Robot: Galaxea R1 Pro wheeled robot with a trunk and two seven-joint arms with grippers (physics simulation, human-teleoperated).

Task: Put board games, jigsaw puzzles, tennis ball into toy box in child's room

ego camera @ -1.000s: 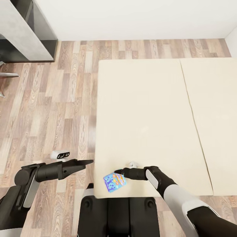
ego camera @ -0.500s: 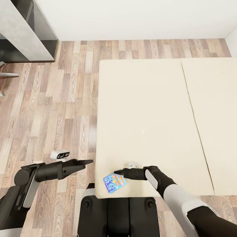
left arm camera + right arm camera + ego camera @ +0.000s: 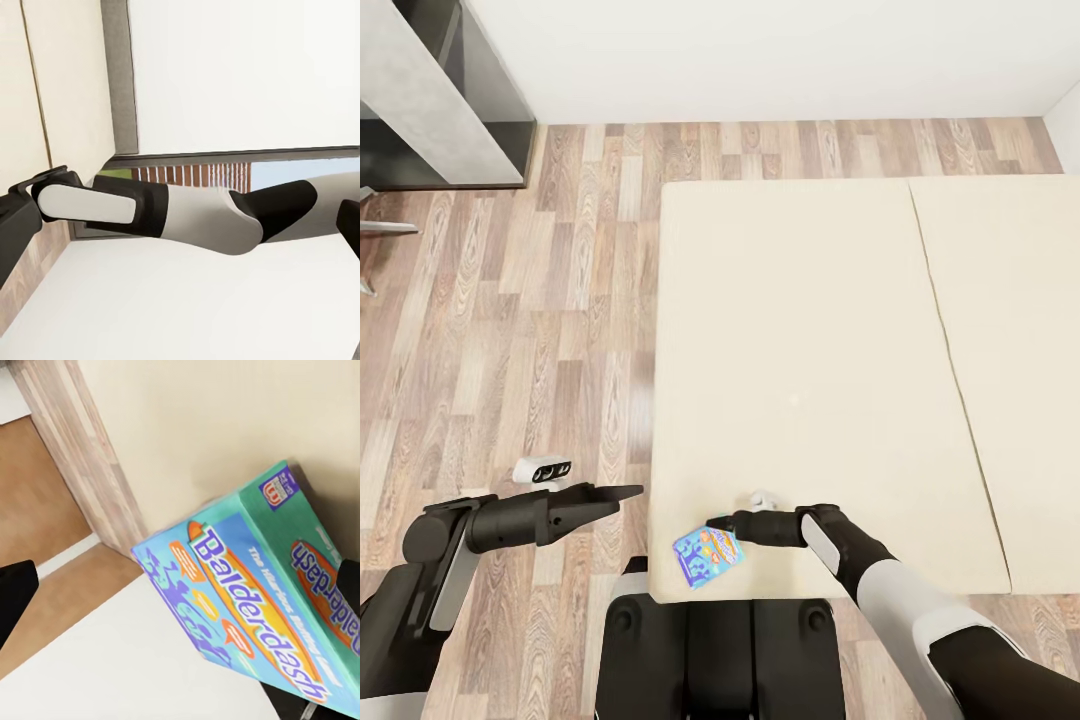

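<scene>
A small blue board game [image 3: 707, 556] printed "Balderdash" [image 3: 247, 607] lies on the cream bed [image 3: 800, 330], close to its near left corner. My right gripper [image 3: 716, 523] reaches in from the right and hovers at the box's far edge. In the right wrist view the two fingers [image 3: 15, 596] stand wide apart, open, and the box lies against one of them without being clamped. My left gripper [image 3: 636, 491] hangs over the wood floor left of the bed. Its fingers [image 3: 13, 225] are apart with nothing between them. Part of the table [image 3: 420, 100] shows at the far left.
The bed's seam [image 3: 950, 370] runs away from me on the right. Wood-plank floor [image 3: 540, 300] lies between the bed and the table. A white wall [image 3: 760, 50] closes the far side. A small white device [image 3: 543, 468] shows above my left arm. My dark base [image 3: 720, 650] abuts the bed's near edge.
The blue box sits a touch nearer the bed's corner than a second ago. Both arms are still.
</scene>
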